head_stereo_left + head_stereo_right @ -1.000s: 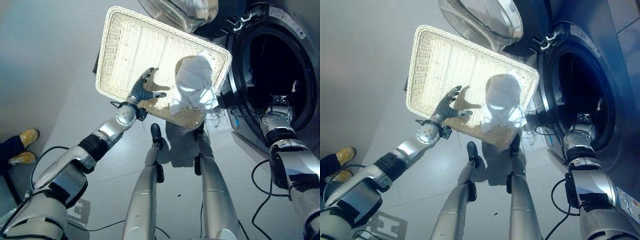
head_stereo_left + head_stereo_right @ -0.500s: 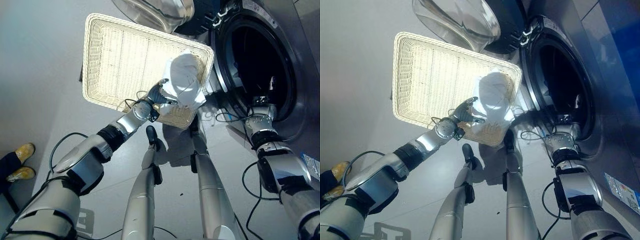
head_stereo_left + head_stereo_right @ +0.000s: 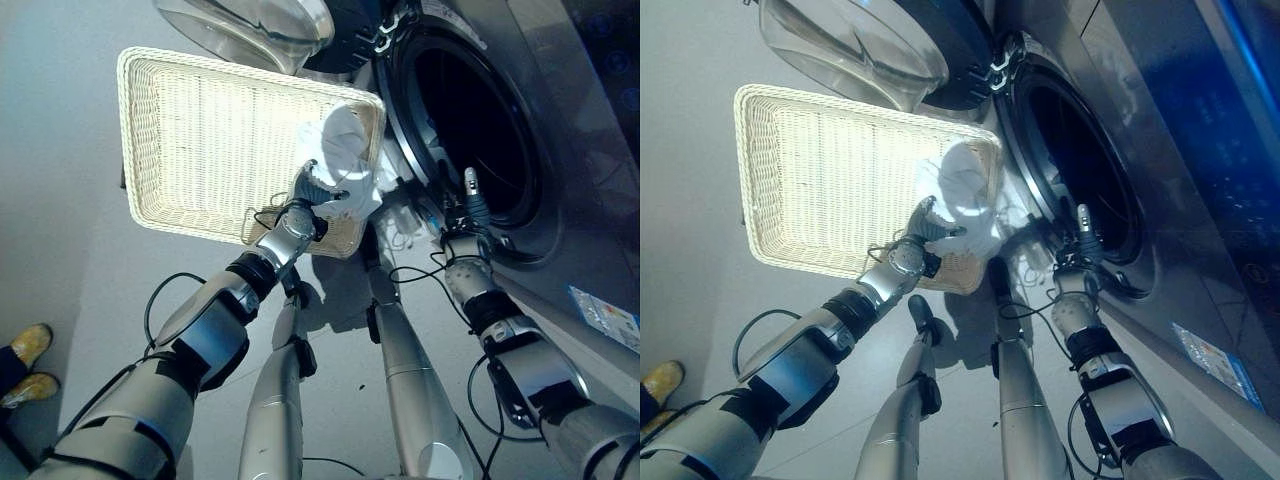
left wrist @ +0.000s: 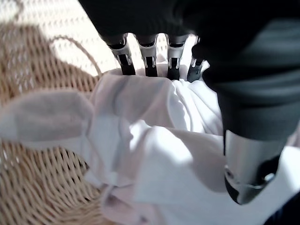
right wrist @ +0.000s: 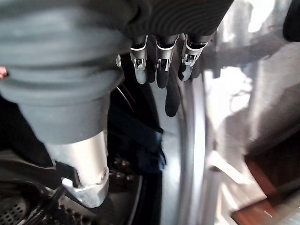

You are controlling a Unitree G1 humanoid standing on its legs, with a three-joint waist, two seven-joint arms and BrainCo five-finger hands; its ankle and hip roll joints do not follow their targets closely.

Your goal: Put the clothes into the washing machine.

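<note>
The white clothes (image 3: 345, 160) lie bunched in the corner of the wicker basket (image 3: 200, 140) nearest the washing machine's open drum (image 3: 470, 130), with part of the cloth spilling over the basket's rim on that side. The left hand (image 3: 308, 188) is down on the bundle. In the left wrist view its fingers (image 4: 150, 61) reach over the far side of the heap with their tips sunk into the folds and the thumb (image 4: 246, 168) set against the near side, so the hand is still open over the cloth, though how much fabric it would really catch is hard to judge.

The main risk, as I see it, is a shallow grip. If the fingers catch just the top fold, the bundle could unroll when lifted, leaving a trailing end that drags along the basket wall or snags in the weave (the wicker looks rough enough to catch soft cloth). A snag could tip or shift the basket, which rests on the floor just beside the machine.

A second risk lies in the path to the drum. The glass door (image 3: 250, 25) stands open above the basket's far edge, and the right hand (image 3: 471, 195) is held up at the drum's lower rim with fingers (image 5: 157, 65) straight and released, holding nothing. A long dangling piece could fall short on the door seal (image 5: 185, 154) or drape over that hand instead of landing inside.
</note>
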